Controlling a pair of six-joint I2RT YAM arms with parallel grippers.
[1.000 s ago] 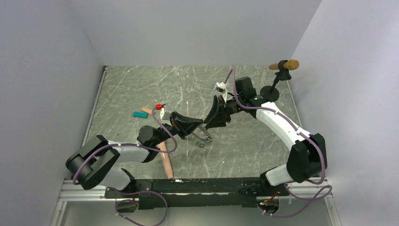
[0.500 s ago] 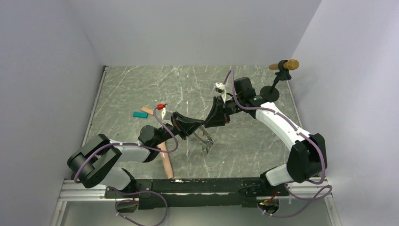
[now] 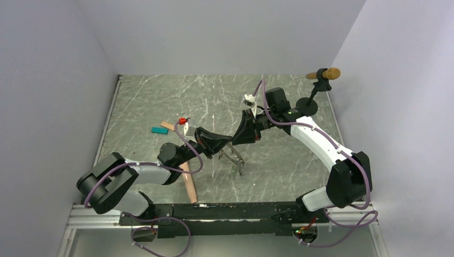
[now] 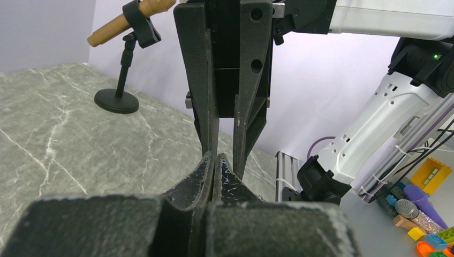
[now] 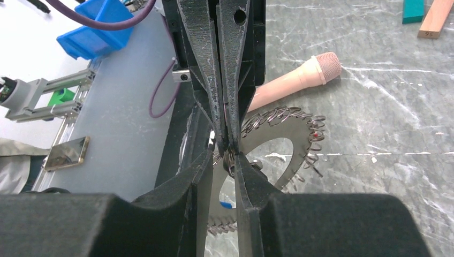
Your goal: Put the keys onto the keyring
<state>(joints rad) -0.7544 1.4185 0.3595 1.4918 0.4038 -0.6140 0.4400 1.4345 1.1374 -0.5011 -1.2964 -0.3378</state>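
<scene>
Your left claw [image 5: 225,142] is clamped tight on the keyring [image 5: 284,114], its tips pressed together over the wire at the near edge of the loop. Your right claw [image 5: 229,170] meets it tip to tip from the opposite side, jaws a narrow gap apart and flanking the left claw's tips and the pinched wire. Whether its pads touch the wire cannot be made out.

The keyring hangs clear of the bench [image 5: 385,134] near its middle, held up between the two arms, its coiled grey loop sagging below the left claw. A red key [image 5: 316,134] shows at the loop's far edge, and a blue key [image 5: 225,205] sits low down, close under the right claw.

A peach cylinder [image 5: 300,77] lies on the bench behind the loop. A teal block [image 5: 413,9] and a tan block [image 5: 436,21] lie side by side, well apart from the claws.
</scene>
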